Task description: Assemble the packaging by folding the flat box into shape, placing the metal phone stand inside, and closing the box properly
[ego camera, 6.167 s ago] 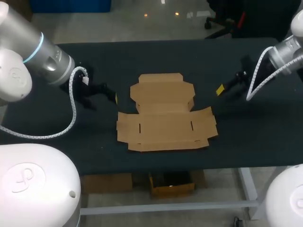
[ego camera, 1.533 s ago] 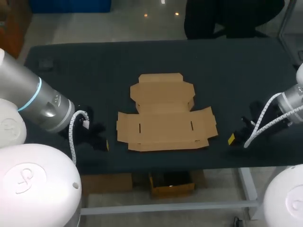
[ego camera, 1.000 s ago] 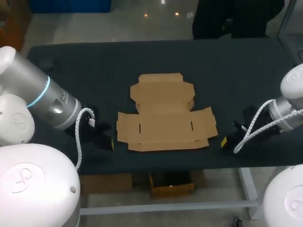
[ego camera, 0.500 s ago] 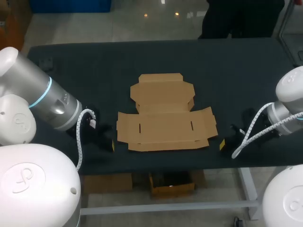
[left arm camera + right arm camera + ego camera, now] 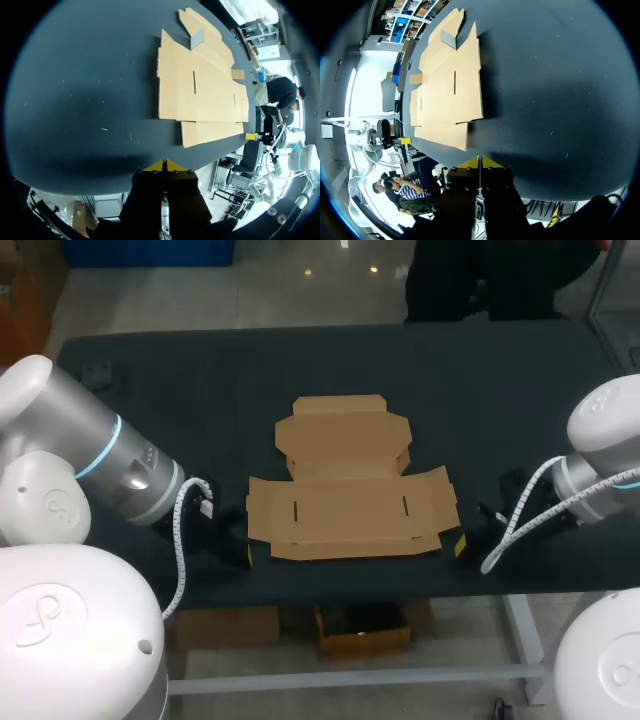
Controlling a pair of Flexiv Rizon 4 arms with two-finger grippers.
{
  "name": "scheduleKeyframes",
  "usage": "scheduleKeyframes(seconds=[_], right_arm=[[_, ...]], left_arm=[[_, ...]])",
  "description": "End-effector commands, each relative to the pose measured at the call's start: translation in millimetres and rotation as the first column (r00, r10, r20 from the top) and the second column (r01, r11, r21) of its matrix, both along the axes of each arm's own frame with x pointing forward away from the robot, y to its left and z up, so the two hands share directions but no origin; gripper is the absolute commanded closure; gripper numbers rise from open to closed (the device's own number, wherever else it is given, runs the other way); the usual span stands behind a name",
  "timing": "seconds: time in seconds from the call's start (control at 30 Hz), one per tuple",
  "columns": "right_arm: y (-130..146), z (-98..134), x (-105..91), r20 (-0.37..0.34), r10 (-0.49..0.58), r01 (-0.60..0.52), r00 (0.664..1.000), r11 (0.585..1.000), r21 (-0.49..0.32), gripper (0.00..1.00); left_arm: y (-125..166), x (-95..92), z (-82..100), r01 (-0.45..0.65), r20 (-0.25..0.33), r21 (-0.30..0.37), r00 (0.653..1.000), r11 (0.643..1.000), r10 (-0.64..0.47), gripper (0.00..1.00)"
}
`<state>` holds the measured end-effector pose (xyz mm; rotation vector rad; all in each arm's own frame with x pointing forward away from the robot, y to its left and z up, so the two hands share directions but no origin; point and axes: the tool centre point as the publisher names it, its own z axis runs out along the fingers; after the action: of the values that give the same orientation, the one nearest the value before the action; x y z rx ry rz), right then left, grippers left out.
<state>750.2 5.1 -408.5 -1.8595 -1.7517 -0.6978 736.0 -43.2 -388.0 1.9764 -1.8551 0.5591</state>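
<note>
Flat box [image 5: 350, 490], unfolded: I am bringing left gripper [image 5: 247, 552] and right gripper [image 5: 460, 545], empty, seemingly pinched closed, along the desk's front edge for folding.

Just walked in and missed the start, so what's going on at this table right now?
A cardboard box lies flat and unfolded on the table. The left end effector sits off its near left corner, the right end effector off its near right corner, both shut and holding nothing. Folding has not begun.
</note>
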Motion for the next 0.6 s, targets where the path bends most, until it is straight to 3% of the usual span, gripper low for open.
scheduleKeyframes(seconds=[0.03,0.6], right_arm=[[1.1,-4.5,-1.0,0.008,-0.003,0.003,1.000,1.000,0.009,1.00],[16.5,-4.9,15.1,0.077,0.010,-0.011,0.997,1.000,0.012,1.00]], left_arm=[[-6.7,3.7,-6.1,0.007,-0.004,-0.003,1.000,1.000,-0.007,1.00],[-18.3,4.4,-9.9,0.021,-0.019,-0.029,1.000,0.999,-0.021,1.00]])
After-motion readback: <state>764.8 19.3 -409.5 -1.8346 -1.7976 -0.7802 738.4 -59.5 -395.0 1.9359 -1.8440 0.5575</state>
